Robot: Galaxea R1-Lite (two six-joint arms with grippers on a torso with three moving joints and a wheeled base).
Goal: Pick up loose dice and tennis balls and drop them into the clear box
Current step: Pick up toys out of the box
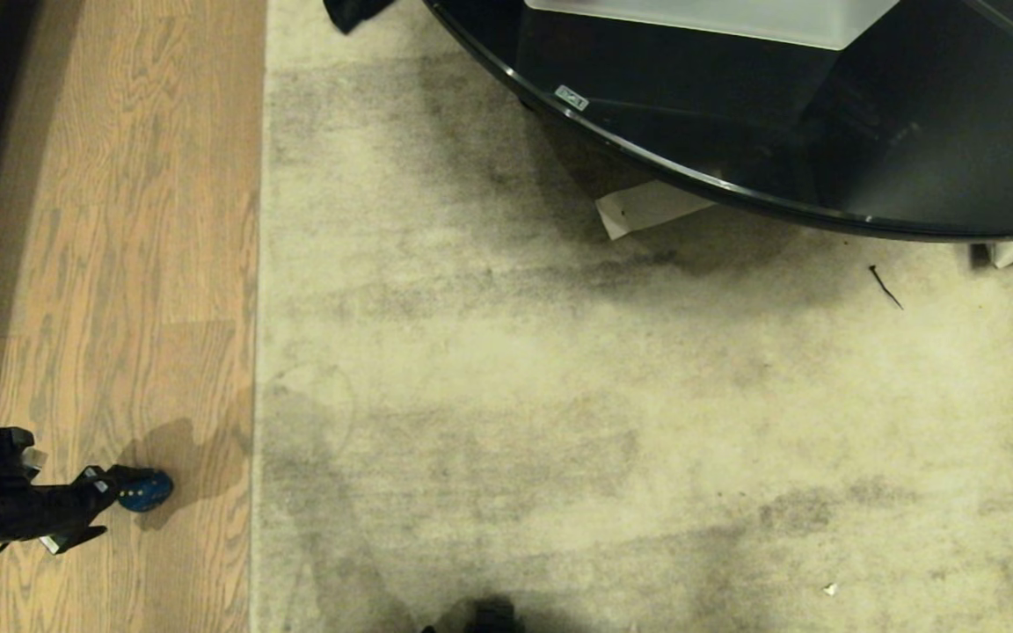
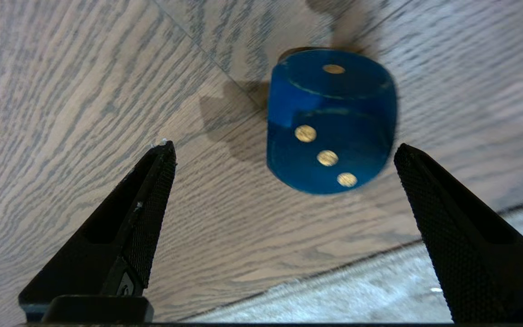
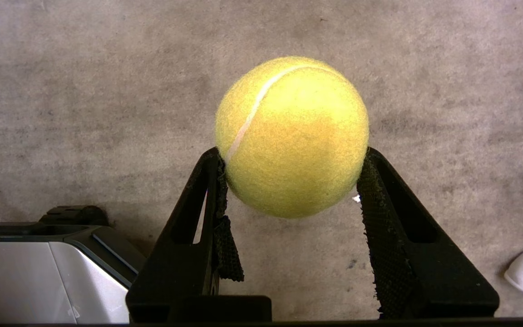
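Presently the left claw (image 2: 284,147) is spread wide around the blue die (image 2: 332,120), nothing gripped, while a tennis ball (image 3: 292,136) is pinched in the right claw (image 3: 291,156) for the box.

Dim warm light; blue die (image 2: 329,122) motion-blurred, casting soft shadow on wood floor (image 2: 61,91); glossy table (image 1: 911,158) reflective

Left gripper (image 1: 111,510) reaches in low at the head view's lower left, fingers spread wide. Right gripper (image 3: 291,175) is clamped on a ball.
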